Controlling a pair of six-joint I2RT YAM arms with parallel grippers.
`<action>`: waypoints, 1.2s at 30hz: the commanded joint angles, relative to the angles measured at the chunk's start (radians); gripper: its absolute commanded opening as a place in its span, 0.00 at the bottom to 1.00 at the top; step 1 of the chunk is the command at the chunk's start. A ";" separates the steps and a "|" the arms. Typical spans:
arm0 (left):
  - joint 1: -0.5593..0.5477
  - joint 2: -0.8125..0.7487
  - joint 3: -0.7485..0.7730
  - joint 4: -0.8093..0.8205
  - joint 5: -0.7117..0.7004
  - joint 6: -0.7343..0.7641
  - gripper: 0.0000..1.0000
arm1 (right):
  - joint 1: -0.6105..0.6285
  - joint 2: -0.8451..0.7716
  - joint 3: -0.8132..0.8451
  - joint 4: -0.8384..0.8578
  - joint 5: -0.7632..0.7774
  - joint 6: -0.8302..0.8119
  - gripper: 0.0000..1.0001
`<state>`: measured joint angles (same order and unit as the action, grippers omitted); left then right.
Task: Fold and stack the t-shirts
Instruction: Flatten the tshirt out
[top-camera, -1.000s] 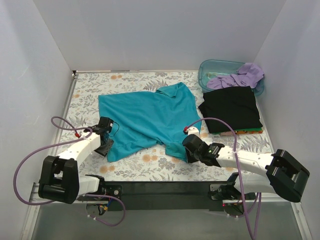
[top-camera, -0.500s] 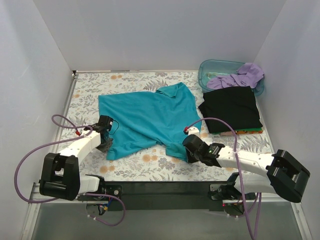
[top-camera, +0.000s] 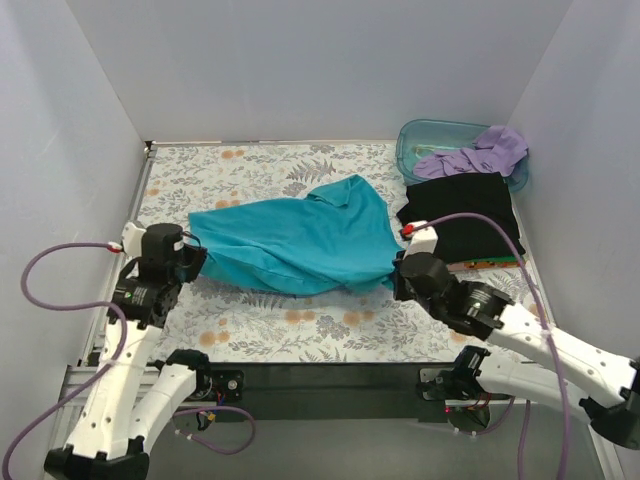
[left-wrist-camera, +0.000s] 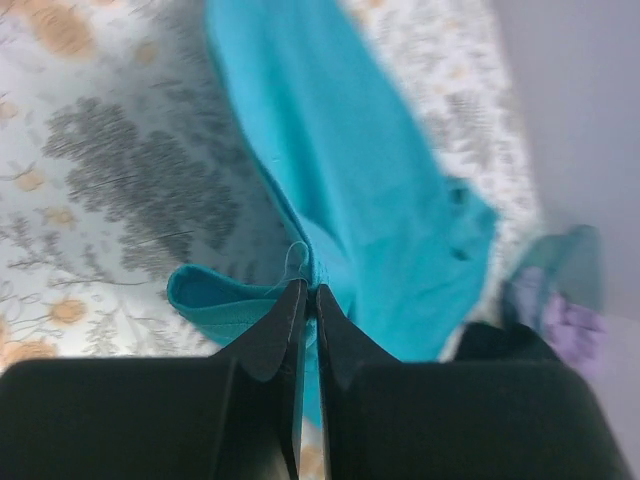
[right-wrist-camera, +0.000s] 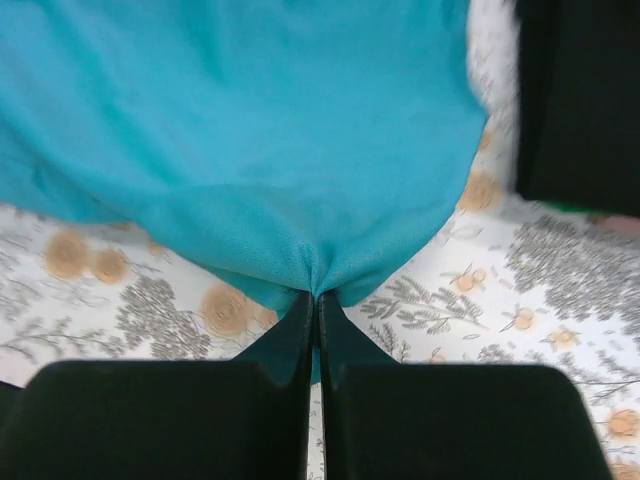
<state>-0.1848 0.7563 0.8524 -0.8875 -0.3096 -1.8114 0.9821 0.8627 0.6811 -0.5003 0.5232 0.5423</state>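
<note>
The teal-blue t-shirt (top-camera: 300, 235) hangs stretched between my two grippers above the floral table, its far part still lying on the cloth. My left gripper (top-camera: 192, 250) is shut on its left hem, seen in the left wrist view (left-wrist-camera: 308, 285) with the shirt (left-wrist-camera: 370, 170) trailing away. My right gripper (top-camera: 397, 272) is shut on its right hem, seen in the right wrist view (right-wrist-camera: 317, 293) under the shirt (right-wrist-camera: 250, 130). The black t-shirt (top-camera: 465, 215) lies folded at the right. The lavender-purple t-shirt (top-camera: 480, 152) drapes over the tub.
A translucent blue-green tub (top-camera: 420, 138) stands at the back right corner. Grey walls close the table on the left, back and right. A colourful strip (top-camera: 485, 263) shows under the black shirt's near edge.
Both arms have risen and lifted the near hem of the teal shirt off the table. The shirt went from lying flat to hanging in a stretched fold between the grippers.
</note>
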 joint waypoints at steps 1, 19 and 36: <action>0.001 -0.052 0.158 -0.063 0.012 0.053 0.00 | 0.001 -0.115 0.165 -0.072 0.123 -0.083 0.01; 0.002 -0.009 1.019 -0.036 0.070 0.208 0.00 | 0.003 -0.079 1.124 -0.014 -0.115 -0.413 0.01; 0.269 1.009 0.734 0.053 0.012 0.218 0.97 | -0.566 0.967 0.985 0.270 -0.296 -0.478 0.99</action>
<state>0.0505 1.8977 1.4609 -0.7631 -0.2794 -1.6119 0.4088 1.9202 1.5398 -0.2626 0.3107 0.0917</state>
